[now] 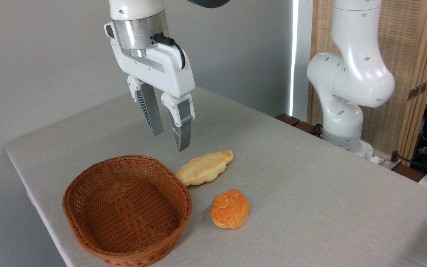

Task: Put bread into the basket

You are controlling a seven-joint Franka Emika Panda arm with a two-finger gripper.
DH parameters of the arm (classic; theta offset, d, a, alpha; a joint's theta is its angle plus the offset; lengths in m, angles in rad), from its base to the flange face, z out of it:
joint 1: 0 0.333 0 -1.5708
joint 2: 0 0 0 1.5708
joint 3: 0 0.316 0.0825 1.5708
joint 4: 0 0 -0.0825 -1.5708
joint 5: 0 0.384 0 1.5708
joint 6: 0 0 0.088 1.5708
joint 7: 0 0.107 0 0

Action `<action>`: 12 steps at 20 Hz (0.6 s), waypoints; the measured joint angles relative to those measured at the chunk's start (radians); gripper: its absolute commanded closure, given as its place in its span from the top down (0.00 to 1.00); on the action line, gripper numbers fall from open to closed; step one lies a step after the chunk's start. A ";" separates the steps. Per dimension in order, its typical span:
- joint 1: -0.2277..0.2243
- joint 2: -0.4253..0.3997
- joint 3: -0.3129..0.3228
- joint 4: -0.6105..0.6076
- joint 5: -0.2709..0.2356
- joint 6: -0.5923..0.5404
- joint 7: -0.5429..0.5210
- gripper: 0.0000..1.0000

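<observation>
I see my gripper point(169, 142) hanging in the air above the grey tablecloth point(310, 185), its two fingers spread with a clear gap and nothing between them; the orange knotted bun point(229, 208) lies on the cloth well below and to the right of the fingertips, untouched. The bun sits just right of the woven wicker basket point(87, 226), apart from its rim; the pale braided loaf point(205, 167) lies between the bun and the gripper, close under the nearer fingertip.

Robot lab, white arm base point(341, 122) bolted beside cloth-covered table point(291, 193), loose cables point(426, 157), plain grey wall point(43, 55)
</observation>
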 measured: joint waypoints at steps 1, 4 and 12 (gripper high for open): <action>0.000 0.000 0.000 0.000 0.000 -0.001 0.000 1.00; 0.000 0.000 0.000 -0.004 0.000 -0.002 0.000 1.00; 0.001 -0.076 0.015 -0.120 0.034 0.021 0.072 1.00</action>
